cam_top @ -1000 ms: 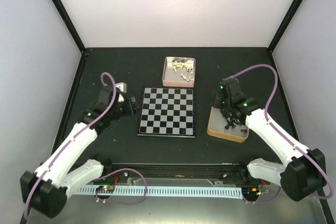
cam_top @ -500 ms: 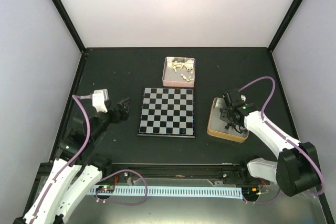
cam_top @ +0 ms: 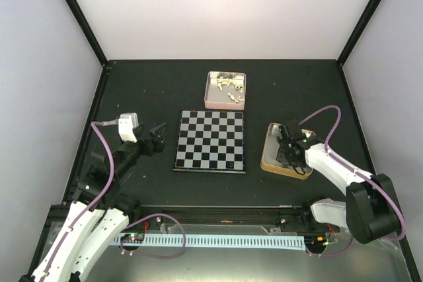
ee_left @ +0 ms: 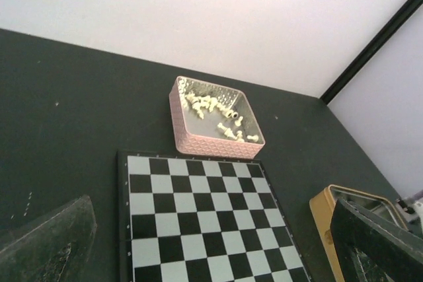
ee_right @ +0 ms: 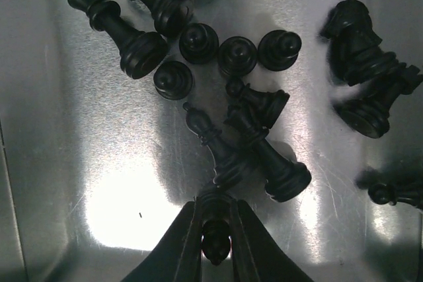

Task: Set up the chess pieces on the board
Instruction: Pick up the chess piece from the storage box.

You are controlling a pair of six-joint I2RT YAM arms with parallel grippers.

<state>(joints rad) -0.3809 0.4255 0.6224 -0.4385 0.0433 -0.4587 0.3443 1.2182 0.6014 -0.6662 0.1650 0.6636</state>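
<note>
The board [cam_top: 209, 140] lies bare in the middle of the table, and the left wrist view shows the board [ee_left: 198, 216] too. Cream chess pieces [cam_top: 228, 86] lie in a pink tray [cam_top: 207, 92]. Several black chess pieces [ee_right: 238, 54] lie in a gold-rimmed metal tin [cam_top: 269, 162]. My right gripper [cam_top: 289, 151] reaches down into that tin. In the right wrist view, the right gripper [ee_right: 215, 242] is shut on a small black piece [ee_right: 215, 219], one finger on each side. My left gripper [cam_top: 157, 138] hangs open just left of the board, holding nothing.
The pink tray [ee_left: 198, 138] stands just behind the board's far edge, the cream pieces [ee_left: 211, 107] inside it. The tin's gold rim [ee_left: 322, 211] is to the board's right. Black frame posts and pale walls ring the dark table.
My right gripper dropped into the tin and closed on a black piece. The left arm pulled back left from the board, and its gripper opened wide.
</note>
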